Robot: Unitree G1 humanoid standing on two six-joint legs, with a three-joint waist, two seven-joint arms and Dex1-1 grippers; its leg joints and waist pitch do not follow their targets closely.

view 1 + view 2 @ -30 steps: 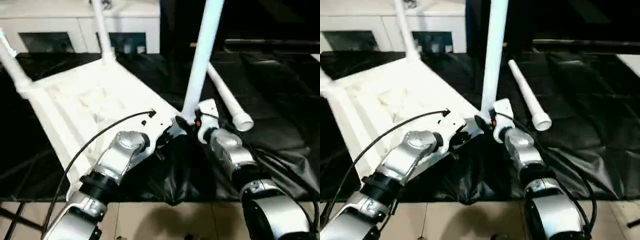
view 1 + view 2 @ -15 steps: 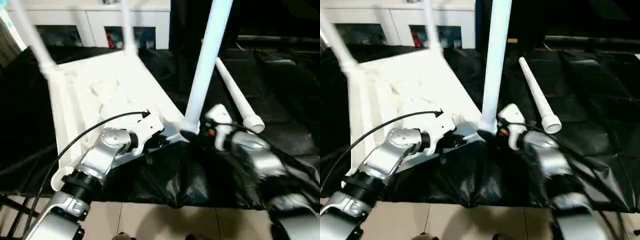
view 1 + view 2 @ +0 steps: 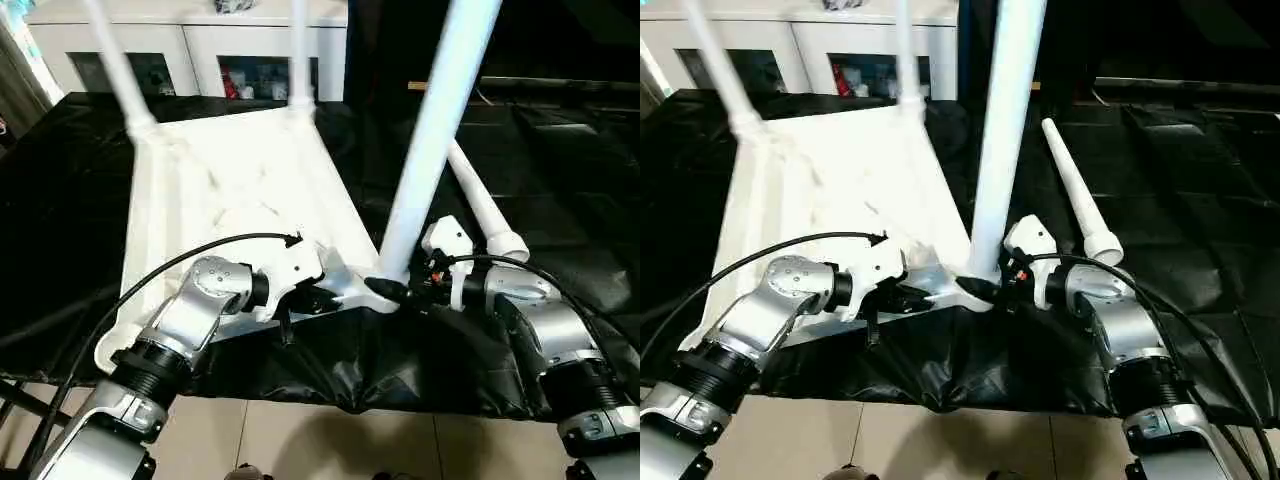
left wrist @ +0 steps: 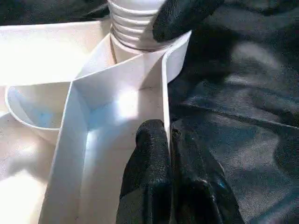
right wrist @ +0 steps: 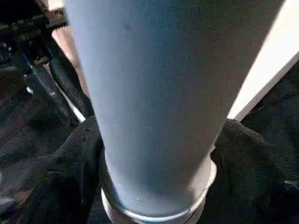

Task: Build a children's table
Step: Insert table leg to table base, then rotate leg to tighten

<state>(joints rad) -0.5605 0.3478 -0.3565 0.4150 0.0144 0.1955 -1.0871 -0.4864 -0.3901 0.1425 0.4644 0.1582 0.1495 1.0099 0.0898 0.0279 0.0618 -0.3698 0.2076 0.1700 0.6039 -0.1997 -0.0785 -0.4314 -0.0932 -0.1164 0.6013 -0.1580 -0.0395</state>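
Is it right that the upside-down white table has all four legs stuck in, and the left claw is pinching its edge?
Not quite. Only three legs stand in the table. The fourth leg lies loose on the black sheet, as the right eye view shows. The rest is right: the left claw is pinching the table's edge.

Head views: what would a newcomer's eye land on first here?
The upturned white table top on black sheeting, with a tall leg rising from its near corner socket, between the two grippers. The left gripper pinches the top's edge rib beside that socket; the right gripper sits around the leg's base. Two more legs stand at the far corners, and a loose leg lies to the right.
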